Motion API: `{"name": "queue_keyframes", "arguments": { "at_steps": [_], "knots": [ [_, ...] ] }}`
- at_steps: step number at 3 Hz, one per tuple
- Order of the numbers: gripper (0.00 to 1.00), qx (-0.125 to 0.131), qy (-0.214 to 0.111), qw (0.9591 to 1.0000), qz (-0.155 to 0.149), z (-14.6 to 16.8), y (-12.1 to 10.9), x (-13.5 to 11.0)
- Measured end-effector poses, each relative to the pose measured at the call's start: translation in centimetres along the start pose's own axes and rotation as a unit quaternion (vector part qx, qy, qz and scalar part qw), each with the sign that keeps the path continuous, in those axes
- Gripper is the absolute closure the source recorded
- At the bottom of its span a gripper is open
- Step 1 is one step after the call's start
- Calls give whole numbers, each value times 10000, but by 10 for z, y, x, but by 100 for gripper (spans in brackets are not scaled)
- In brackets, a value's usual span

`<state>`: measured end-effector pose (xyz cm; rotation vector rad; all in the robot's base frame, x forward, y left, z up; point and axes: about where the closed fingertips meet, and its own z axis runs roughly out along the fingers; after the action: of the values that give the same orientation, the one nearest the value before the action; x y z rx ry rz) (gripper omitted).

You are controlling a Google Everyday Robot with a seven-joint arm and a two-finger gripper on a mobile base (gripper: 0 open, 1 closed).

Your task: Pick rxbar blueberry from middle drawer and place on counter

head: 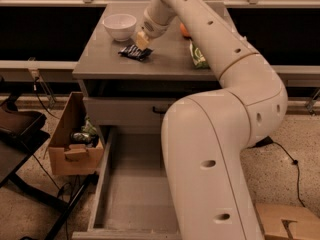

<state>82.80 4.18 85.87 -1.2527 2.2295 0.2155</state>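
The rxbar blueberry, a small dark navy wrapper, lies flat on the grey counter, just in front of and to the right of a white bowl. My gripper is directly above the bar's far right edge, close to it or touching it. My white arm comes down from the top of the view and fills the right side. The middle drawer stands pulled open below, its grey floor bare where it shows. My arm hides the drawer's right part.
A white bowl, an orange and a green chip bag are on the counter. A shut drawer front with a black handle sits above the open drawer. A cardboard box stands left of the cabinet, another at bottom right.
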Motion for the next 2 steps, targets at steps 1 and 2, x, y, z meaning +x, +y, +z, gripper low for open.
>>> {"name": "queue_keyframes", "arguments": {
  "at_steps": [1,2],
  "knots": [
    [25,-1,1,10000,0,0,0,0],
    [2,-1,-2,10000,0,0,0,0]
  ]
}}
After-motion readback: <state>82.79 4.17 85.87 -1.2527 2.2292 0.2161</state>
